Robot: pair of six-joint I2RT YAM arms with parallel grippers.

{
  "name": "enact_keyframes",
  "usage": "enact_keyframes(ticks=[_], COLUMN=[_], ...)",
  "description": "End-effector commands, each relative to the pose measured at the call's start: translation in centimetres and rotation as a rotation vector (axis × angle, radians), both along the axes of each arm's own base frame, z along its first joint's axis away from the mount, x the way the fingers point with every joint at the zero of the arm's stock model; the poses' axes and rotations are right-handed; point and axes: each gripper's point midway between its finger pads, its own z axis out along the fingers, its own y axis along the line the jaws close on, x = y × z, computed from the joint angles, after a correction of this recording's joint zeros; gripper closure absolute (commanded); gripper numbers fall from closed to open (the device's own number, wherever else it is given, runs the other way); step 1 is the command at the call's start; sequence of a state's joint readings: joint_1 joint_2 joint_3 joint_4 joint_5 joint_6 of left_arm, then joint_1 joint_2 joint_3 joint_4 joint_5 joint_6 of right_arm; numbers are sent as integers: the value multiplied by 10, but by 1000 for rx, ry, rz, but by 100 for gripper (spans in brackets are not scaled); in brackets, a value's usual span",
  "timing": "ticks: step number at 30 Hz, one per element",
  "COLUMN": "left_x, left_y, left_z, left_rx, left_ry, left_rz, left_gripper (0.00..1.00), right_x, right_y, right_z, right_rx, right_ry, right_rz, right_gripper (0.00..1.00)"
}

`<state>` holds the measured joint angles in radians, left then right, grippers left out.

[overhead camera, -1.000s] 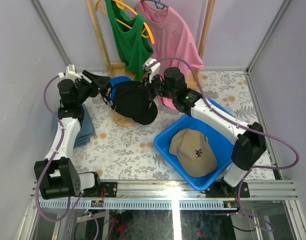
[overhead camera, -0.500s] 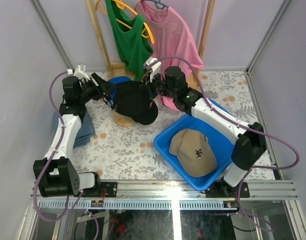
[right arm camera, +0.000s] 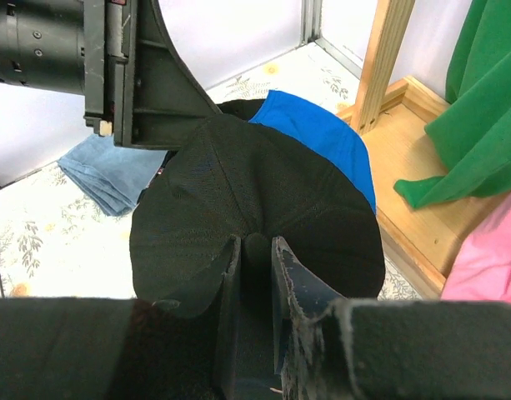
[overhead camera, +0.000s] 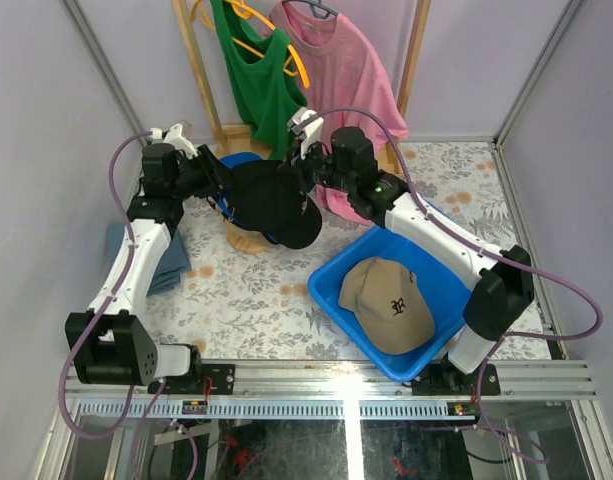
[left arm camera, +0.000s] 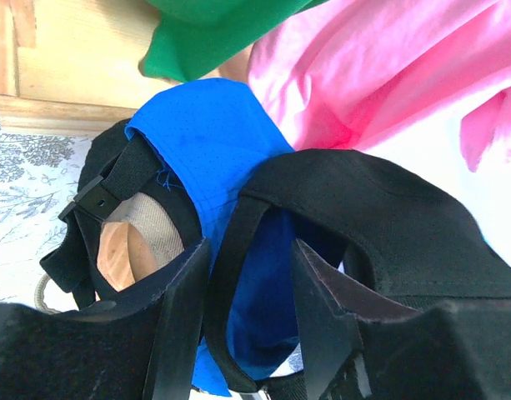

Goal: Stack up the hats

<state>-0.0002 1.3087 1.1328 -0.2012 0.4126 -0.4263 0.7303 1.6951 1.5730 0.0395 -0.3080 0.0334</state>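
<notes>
Change: left arm (overhead camera: 136, 255) has swung its wrist in toward the stack over the last 1 second, and the left gripper (left arm camera: 249, 248) has narrowed its gap.
Left arm: rises from its base along the left side of the table (overhead camera: 256, 300), then bends right, so the gripper points at the rear of the black cap (overhead camera: 271, 200).
Right arm (overhead camera: 436, 235): stretches from the near-right base diagonally over the blue bin (overhead camera: 331, 285) and meets the same cap from the right.
Blue bin: holds 1 tan cap (overhead camera: 388, 303), lettered front up, well apart from the stack.
Stack: wooden dome stand (overhead camera: 248, 243) carries a lower black cap (left arm camera: 97, 200), then a blue cap (left arm camera: 213, 142); the black cap sits tilted, partly over both.
Left fingers (left arm camera: 184, 325): partly open, 1 on each side of the black cap's rear edge, with a gap showing beside 1 finger.
Right gripper (right arm camera: 255, 243): 2 fingers (right arm camera: 226, 287) nearly together, pinching a fold at the top of the black cap's crown.
Left wrist view only: the lower black cap's strap and bare wood under it.
Top view only: the bin and the tan cap.
</notes>
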Motion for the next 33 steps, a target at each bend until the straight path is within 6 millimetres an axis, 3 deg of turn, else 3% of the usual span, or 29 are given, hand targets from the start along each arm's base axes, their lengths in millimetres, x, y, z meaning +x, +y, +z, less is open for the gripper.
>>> enact_keyframes(ticks=[1, 10, 15, 17, 21, 33], left_x=[6, 11, 15, 16, 17, 12], left_y=[8, 11, 11, 11, 11, 22], left_z=[-2, -7, -9, -7, -2, 26], left_rx=[100, 159, 195, 200, 209, 236], left_ry=[2, 18, 25, 20, 4, -53], left_rz=[38, 66, 79, 83, 88, 166], left_gripper=[58, 61, 77, 82, 93, 97], right_x=[1, 0, 0, 1, 1, 15], right_y=[1, 3, 2, 2, 0, -12], right_z=[49, 46, 45, 58, 61, 65], right_rx=[77, 73, 66, 77, 71, 58], right_ry=[-101, -93, -96, -118, -126, -144], right_rz=[20, 30, 31, 30, 23, -23], right_gripper=[100, 100, 100, 100, 100, 100])
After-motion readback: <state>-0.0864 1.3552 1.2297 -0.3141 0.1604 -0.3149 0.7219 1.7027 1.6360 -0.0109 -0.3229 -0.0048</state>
